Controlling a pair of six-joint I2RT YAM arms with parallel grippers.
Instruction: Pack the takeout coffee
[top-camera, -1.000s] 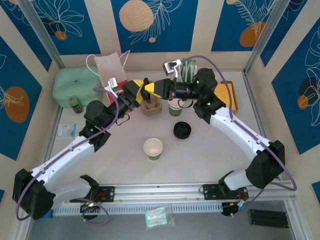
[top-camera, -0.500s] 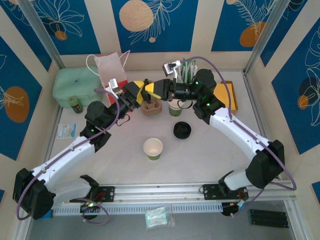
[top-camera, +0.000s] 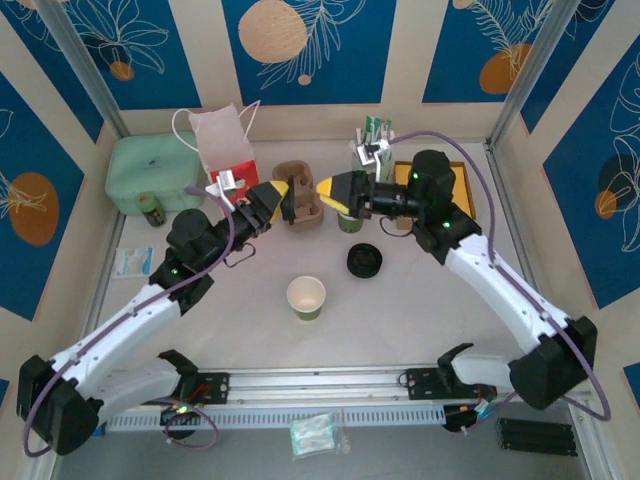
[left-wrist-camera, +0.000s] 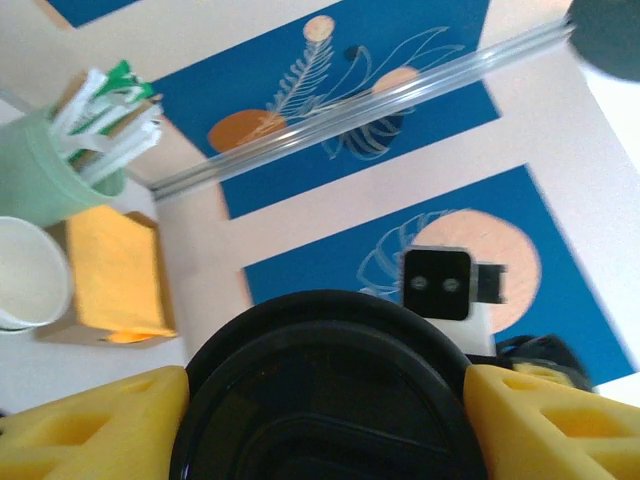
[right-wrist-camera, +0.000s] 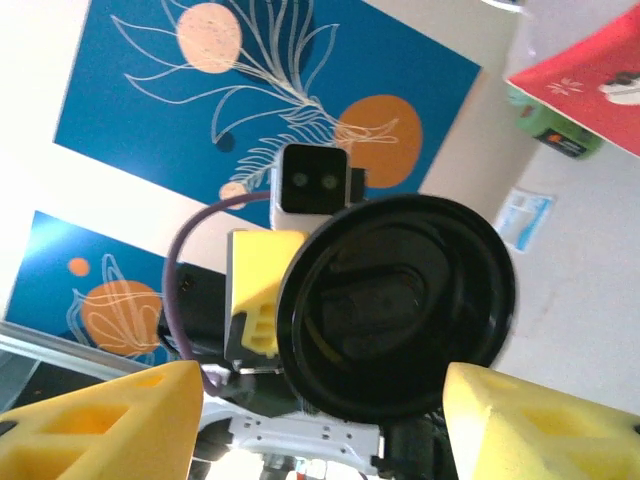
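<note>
lid (left-wrist-camera: 322, 345) in left end effector (left-wrist-camera: 325, 385), right empty

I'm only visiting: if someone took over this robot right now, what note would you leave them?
Left gripper: closed on a loose black lid, fingers flanking it.
Right gripper: open, facing that lid, not touching.
Coffee: by the brown cup carrier at the back.
Done: lid gripped.
Left: lidding and packing the coffee; whether it sits in the carrier, I cannot tell.

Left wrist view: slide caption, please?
Left gripper clasping round black plastic lid between yellow fingers; pale green cup of straws beyond.
</note>
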